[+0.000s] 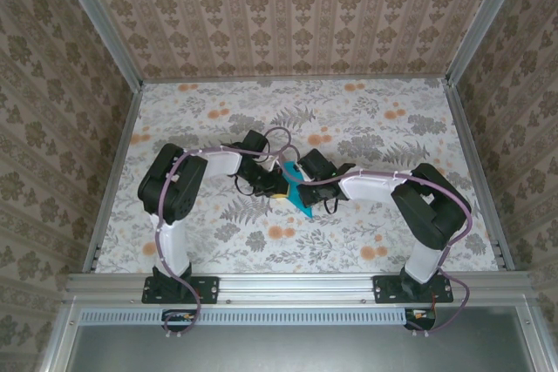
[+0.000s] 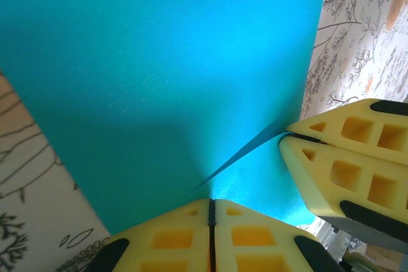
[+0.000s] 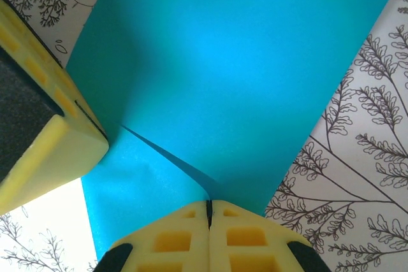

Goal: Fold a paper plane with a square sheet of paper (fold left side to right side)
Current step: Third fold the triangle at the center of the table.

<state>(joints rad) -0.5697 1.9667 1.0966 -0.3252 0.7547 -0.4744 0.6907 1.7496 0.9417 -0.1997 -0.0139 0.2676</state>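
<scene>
Paper (image 2: 159,62) at middle of table (image 1: 392,128), far from every edge: thin, light, floppy, easily torn or mis-creased; left claw (image 2: 210,221) and right claw (image 3: 208,218) both pressed together, tips at raised flap (image 3: 166,157); likely best pinched gently at flap edge.

Damask-patterned beige walls (image 1: 288,15) enclose a floral-print table (image 1: 392,128) framed in aluminium rails (image 1: 296,285).

1 sheet of paper (image 2: 159,62). 2 arms (image 1: 174,189), 2 grippers: left gripper (image 2: 211,207), right gripper (image 3: 208,208). 1 table (image 1: 366,119).
</scene>
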